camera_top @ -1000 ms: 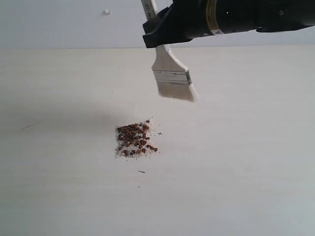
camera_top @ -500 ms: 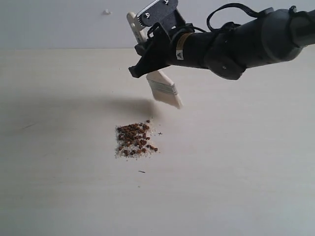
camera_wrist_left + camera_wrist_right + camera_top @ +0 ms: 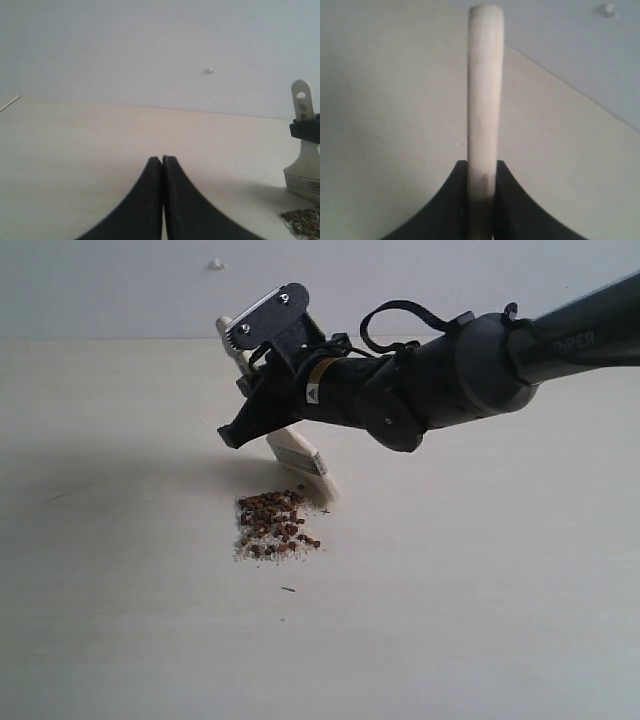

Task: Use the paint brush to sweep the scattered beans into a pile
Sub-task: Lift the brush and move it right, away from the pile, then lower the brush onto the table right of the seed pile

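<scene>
Bristles [image 3: 327,488] sit beside the pile [image 3: 272,523], right claw [image 3: 481,172] clamped on the paint brush [image 3: 300,452], left claw [image 3: 163,160] together.

The little red-brown beans [image 3: 285,530] sit in one tight pile [image 3: 268,515] with pale crumbs, near the middle of the table [image 3: 480,590]. The paint brush [image 3: 303,455] leans over, its off-white bristles pointing down just beside the pile's far side.

The right arm [image 3: 450,390], stretched in from the right, and the tilted brush [image 3: 303,458] bar the way to the pile [image 3: 272,523] from behind and the right. Open surface [image 3: 120,620] lies on the pile's left and near side.
</scene>
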`<state>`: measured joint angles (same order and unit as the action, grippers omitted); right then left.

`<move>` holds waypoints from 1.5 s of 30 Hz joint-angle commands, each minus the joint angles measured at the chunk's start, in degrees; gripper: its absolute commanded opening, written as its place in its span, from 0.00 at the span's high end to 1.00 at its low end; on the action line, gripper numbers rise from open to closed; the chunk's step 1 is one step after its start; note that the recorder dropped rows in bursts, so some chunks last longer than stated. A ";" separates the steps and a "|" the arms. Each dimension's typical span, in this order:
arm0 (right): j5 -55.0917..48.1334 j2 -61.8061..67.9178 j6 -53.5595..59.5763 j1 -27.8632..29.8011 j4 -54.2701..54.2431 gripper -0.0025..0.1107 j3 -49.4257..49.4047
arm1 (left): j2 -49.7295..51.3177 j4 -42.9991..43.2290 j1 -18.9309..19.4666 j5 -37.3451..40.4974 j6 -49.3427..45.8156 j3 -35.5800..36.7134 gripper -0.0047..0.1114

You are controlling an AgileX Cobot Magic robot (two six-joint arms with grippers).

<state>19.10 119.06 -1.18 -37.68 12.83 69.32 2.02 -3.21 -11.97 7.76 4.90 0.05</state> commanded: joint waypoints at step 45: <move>-66.09 -24.72 -2.72 15.95 -24.82 0.98 0.34 | -0.40 -0.45 -0.02 0.08 -0.32 -0.05 0.96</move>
<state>-45.08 92.36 -6.34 -24.67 -4.57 69.34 2.02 -3.21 -11.97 7.76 4.90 0.05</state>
